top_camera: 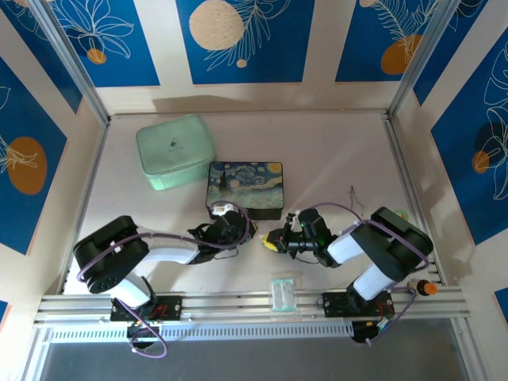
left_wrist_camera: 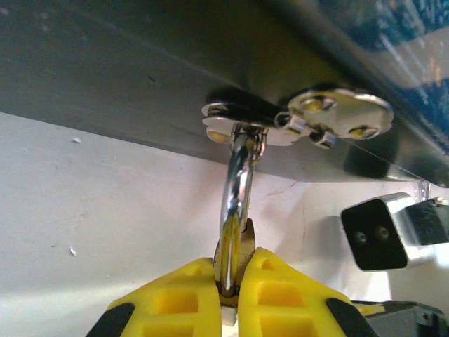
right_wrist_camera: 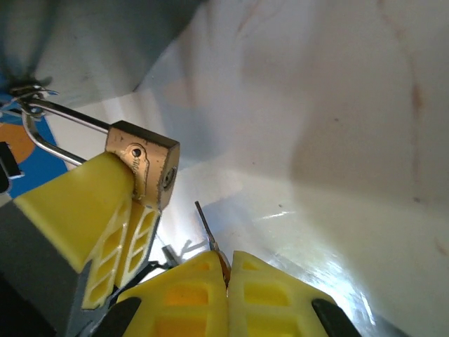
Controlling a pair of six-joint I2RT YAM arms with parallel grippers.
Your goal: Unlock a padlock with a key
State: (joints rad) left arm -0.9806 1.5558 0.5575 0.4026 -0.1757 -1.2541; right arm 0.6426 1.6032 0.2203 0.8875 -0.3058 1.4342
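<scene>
**State: padlock clamped in left claw, key pinched in right claw**

**Top external view.** The two claws are seen tip to tip, just in front of the near edge of the painted box. The padlock and key are too small to be made out between them. A mint-green case lies just beside the box's far left corner. A clear plastic packet rests at the table's near edge, between the arm bases. Bare table is left to the right of the box and behind it.

**Left wrist view.** The left claw is clenched on the padlock, with the brass body nipped between the yellow fingers. The silver shackle rises from the grip and is passed through the loop of the box's clasp, which is fixed to the dark side wall. White table is visible below the box's lower edge, on both sides of the shackle.

**Right wrist view.** The right claw is clenched on the key, and the thin blade projects upward from between the fingertips. The padlock body is seen above and to the left of the blade tip, held by the left claw. Its holed end face is turned down toward the key. A clear gap is left between tip and body. Open table extends to the right.
</scene>
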